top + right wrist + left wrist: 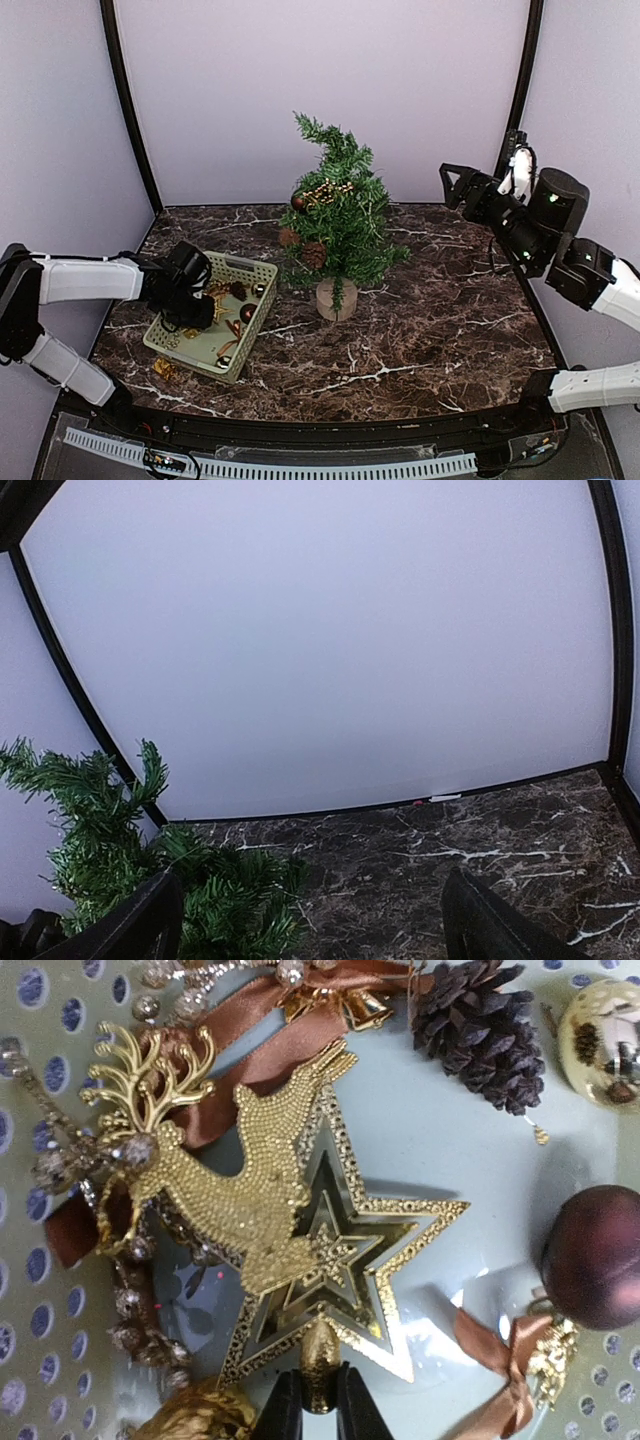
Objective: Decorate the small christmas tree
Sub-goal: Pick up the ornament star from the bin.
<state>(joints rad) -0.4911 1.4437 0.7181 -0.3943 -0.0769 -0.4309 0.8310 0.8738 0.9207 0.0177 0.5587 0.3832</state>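
- left gripper, bottom centre of wrist view: jaws pinched narrow on the gold star by its stem.
- gold reindeer overlaps the star's upper left. Lift straight and slow, I judge, or it drags along.
- left arm reaches low from the left edge, wrist tipped into the basket.
- the small christmas tree: upright, centre, just right of the basket.
- right gripper: raised upper right, jaws wide, empty.

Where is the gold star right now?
Left wrist view, centre: the gold star lies in the basket, partly under the gold reindeer, left of the maroon ball.
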